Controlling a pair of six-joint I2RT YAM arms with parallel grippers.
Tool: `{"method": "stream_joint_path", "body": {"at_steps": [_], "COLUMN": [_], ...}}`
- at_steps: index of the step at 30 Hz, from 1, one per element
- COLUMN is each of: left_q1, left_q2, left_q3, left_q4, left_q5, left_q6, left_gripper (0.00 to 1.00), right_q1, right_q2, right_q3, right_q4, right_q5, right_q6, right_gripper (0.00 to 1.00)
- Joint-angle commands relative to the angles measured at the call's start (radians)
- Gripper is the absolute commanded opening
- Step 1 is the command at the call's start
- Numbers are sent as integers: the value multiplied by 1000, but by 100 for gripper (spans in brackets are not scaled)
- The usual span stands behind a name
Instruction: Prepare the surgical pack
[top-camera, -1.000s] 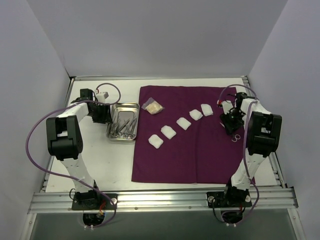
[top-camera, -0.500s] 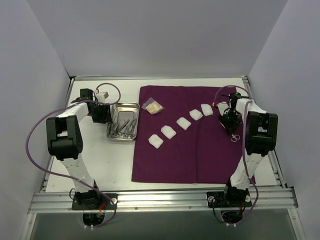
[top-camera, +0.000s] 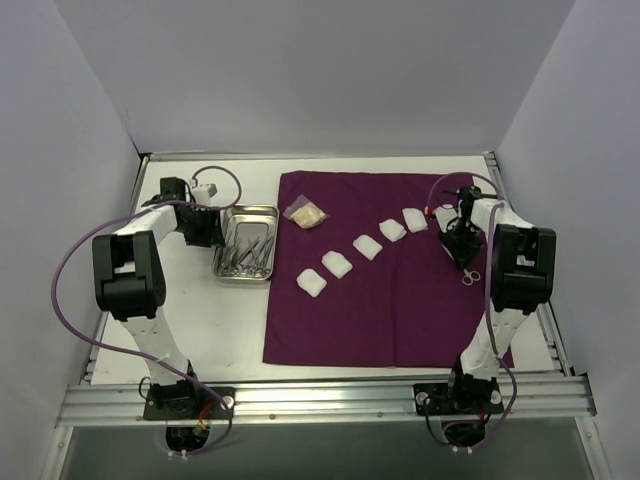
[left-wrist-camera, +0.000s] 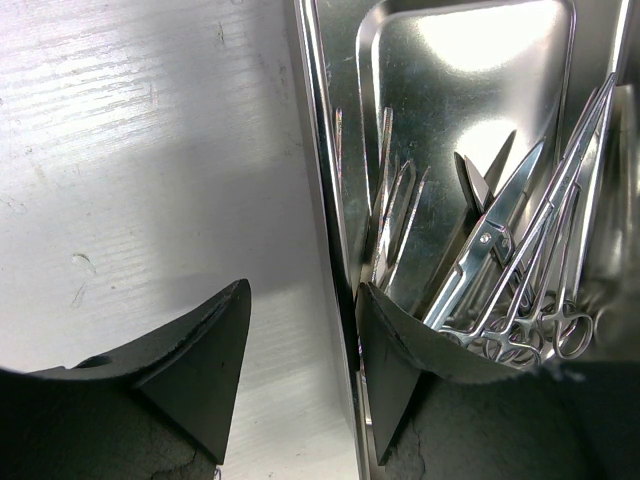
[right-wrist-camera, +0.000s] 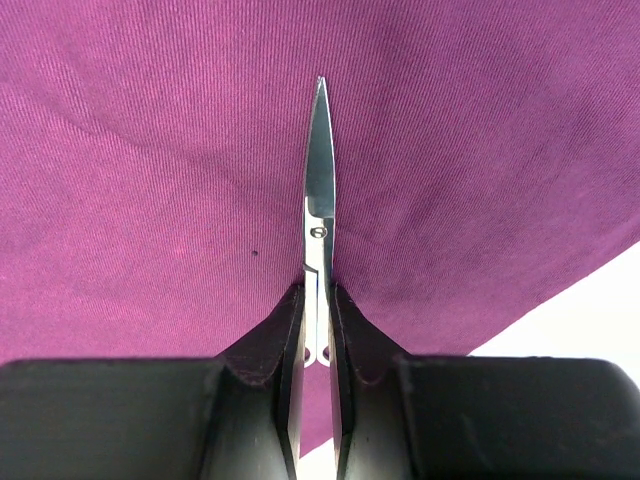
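The dark purple cloth (top-camera: 380, 310) lies spread across the middle of the table, with several white gauze pads (top-camera: 368, 247) in a diagonal row on it. The steel tray (top-camera: 252, 209) sits to its left and holds several thin metal instruments (left-wrist-camera: 520, 260). My left gripper (left-wrist-camera: 300, 330) is open astride the tray's left rim (left-wrist-camera: 325, 220), one finger outside and one inside. My right gripper (right-wrist-camera: 318, 295) is shut on a pair of scissors (right-wrist-camera: 318, 160) that lies flat on the cloth (right-wrist-camera: 150, 180) near its right edge. The scissors' handles (top-camera: 471, 272) stick out towards me.
A small clear packet (top-camera: 305, 213) with something pale inside lies on the cloth's far left corner. Bare white table (right-wrist-camera: 590, 310) shows just past the cloth's right edge. White walls enclose the table on three sides.
My right gripper's jaws have closed onto the scissors and the wrist has shifted slightly to the left. The left arm has not moved.
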Motion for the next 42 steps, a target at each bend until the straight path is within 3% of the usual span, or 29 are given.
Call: {"method": "stream_joint_path", "body": {"at_steps": [1, 14, 21, 25, 31, 34, 38, 42], "left_q1": [3, 3, 3, 1, 3, 1, 1, 1], "left_q2": [-15, -24, -19, -25, -22, -21, -25, -39], "left_q3": [23, 22, 23, 22, 20, 20, 17, 13], "left_q4": [17, 19, 17, 19, 17, 19, 19, 22], "left_q5": [6, 9, 9, 9, 11, 11, 6, 6], "left_q6": [8, 8, 8, 8, 7, 7, 5, 3], "left_gripper": [56, 56, 56, 56, 56, 57, 56, 57], "right_q1": [-9, 10, 151, 238, 546, 695, 815, 912], "right_q2": [-25, -72, -103, -149, -163, -137, -16, 147], "right_q3": [18, 82, 256, 326, 437, 409, 412, 561], "right_q4": [-59, -73, -53, 40, 270, 471, 674, 647], "right_q5": [-41, -103, -201, -259, -132, -45, 23, 46], "right_q6": [-4, 33, 204, 360, 813, 1058, 1328, 1425], "right_gripper": [0, 0, 0, 0, 0, 0, 0, 0]}}
